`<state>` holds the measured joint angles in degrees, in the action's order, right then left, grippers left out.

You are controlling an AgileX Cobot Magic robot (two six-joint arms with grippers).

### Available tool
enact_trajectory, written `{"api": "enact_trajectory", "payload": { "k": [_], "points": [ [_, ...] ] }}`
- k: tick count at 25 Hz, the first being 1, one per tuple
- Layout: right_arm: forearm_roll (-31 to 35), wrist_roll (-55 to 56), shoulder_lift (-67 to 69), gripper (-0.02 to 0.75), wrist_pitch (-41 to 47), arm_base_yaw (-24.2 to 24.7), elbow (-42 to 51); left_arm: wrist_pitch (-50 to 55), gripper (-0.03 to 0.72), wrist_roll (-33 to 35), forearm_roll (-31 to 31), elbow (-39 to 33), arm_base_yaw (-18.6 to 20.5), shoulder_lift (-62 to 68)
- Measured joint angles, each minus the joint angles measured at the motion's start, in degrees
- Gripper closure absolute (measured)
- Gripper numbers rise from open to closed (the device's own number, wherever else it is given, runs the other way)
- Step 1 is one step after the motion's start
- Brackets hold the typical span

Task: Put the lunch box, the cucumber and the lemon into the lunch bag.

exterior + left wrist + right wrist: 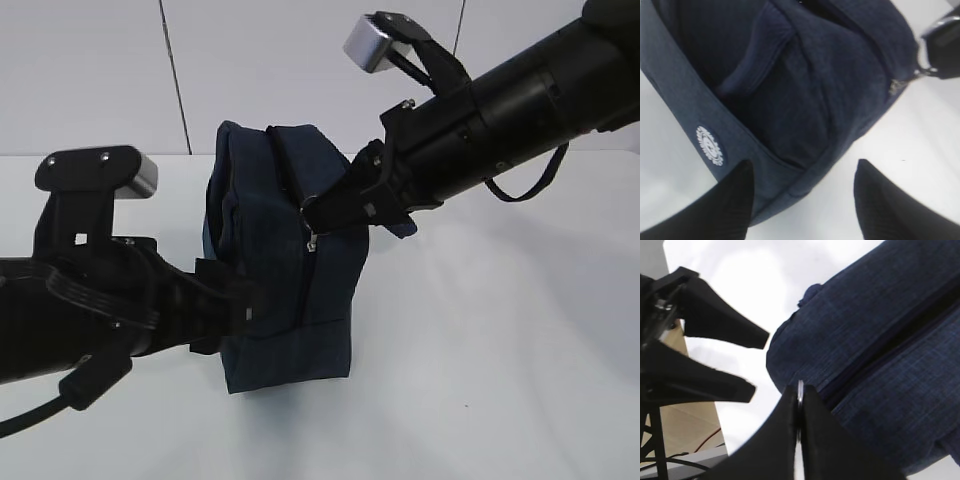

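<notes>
Between the tips of the right gripper (799, 405) sits the metal ring pull (800, 390) of the lunch bag (285, 270), pinched edge-on with the jaws closed flat against it. From that gripper the zipper track (890, 347) runs away along the bag's upper seam and looks mostly closed, so the coming pull likely has to follow that line rather than lift off it. The right arm is the one already on the pull; the left gripper (802, 197) is at the bag's lower corner with its fingers (737, 192) spread wide, one over the fabric edge near the round white logo (710, 145) and the other over the bare table (500, 380), holding nothing. It seems placed to brace the bag against the tug, though no clamp on the cloth is visible yet. The bag stands upright between the two arms. The lunch box, cucumber and lemon show in none of the views. Nothing blocks the zipper's path.
</notes>
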<state>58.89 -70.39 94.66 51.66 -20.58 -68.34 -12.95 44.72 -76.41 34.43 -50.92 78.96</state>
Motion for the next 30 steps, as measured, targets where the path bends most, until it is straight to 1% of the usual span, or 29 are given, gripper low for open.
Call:
{"api": "enact_trajectory", "payload": {
  "k": [7, 12, 14, 16, 17, 20, 21, 23, 30],
  "points": [
    [0.00, 0.00, 0.00, 0.730, 3.03, 0.00, 0.00, -2.10, 0.232, -0.33, 4.35, 0.11, 0.00, 4.23],
    [0.14, 0.00, 0.00, 0.730, 5.10, 0.00, 0.00, -4.83, 0.233, -0.43, 6.40, 0.11, -0.08, 4.38],
    [0.36, 0.00, 0.00, 0.730, 5.23, 0.00, 0.00, -4.97, 0.251, -0.43, 7.67, 0.11, -0.08, 4.38],
    [0.35, 0.00, 0.00, 0.730, 5.49, 0.00, 0.00, -4.86, 0.307, -0.43, 9.53, 0.11, -0.08, 4.38],
    [0.35, 0.00, 0.00, 0.730, 5.63, 0.00, 0.00, -4.63, 0.366, -0.43, 10.24, 0.11, -0.08, 4.38],
    [0.35, 0.00, 0.00, 0.730, 5.74, 0.00, 0.00, -3.30, 0.603, -0.43, 12.52, 0.18, -0.08, 4.38],
    [0.35, 0.00, 0.00, 0.730, 5.88, 0.00, 0.00, -2.78, 0.649, -0.43, 13.05, 0.18, -0.08, 4.38],
    [0.35, 0.00, 0.00, 0.730, 5.94, 0.00, 0.00, -1.85, 0.680, -0.43, 13.62, 0.32, -0.08, 4.38],
    [1.01, 0.00, 0.00, 0.730, 5.02, 0.00, -0.21, -0.01, 0.690, -0.43, 13.98, 0.36, -0.08, 4.38]
  ]
}}
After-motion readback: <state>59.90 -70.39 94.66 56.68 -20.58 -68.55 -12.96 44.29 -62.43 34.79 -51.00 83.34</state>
